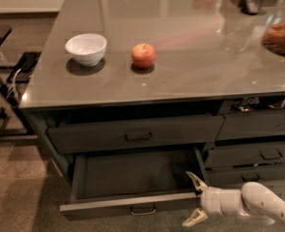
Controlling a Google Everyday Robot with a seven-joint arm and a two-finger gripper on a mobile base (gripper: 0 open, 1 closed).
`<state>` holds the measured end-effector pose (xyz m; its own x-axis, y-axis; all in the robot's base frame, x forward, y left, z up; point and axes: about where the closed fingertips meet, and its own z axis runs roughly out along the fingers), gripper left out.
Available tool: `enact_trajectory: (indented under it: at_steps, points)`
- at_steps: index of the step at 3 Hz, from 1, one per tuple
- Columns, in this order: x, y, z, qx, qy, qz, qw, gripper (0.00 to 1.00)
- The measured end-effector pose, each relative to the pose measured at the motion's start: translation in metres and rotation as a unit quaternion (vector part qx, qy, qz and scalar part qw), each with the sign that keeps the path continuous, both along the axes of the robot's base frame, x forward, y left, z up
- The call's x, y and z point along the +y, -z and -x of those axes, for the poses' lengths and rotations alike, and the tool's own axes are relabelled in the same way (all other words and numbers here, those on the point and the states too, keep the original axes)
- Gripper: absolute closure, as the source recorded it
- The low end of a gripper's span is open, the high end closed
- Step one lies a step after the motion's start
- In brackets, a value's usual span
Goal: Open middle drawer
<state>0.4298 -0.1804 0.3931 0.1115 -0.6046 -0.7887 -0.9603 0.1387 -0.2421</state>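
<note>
Grey carpet lies under the gripper at near right, its fingers spread wide, one on each side of the right end of the middle drawer, which is pulled out near the floor. Above is a closed upper drawer, then the countertop with an apple and a white bowl.

I saw overhead light glaring off the worktop. The claw, lower right beside the middle drawer, sat in dimmer shade.
</note>
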Motion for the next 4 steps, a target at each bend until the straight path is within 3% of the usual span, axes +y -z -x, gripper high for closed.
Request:
enact_trajectory:
  at_steps: [3,4]
  points:
    - [0.000,-0.020,0.000,0.000,0.000,0.000,1.0000,0.83]
    - [0.000,-0.020,0.000,0.000,0.000,0.000,1.0000,1.00]
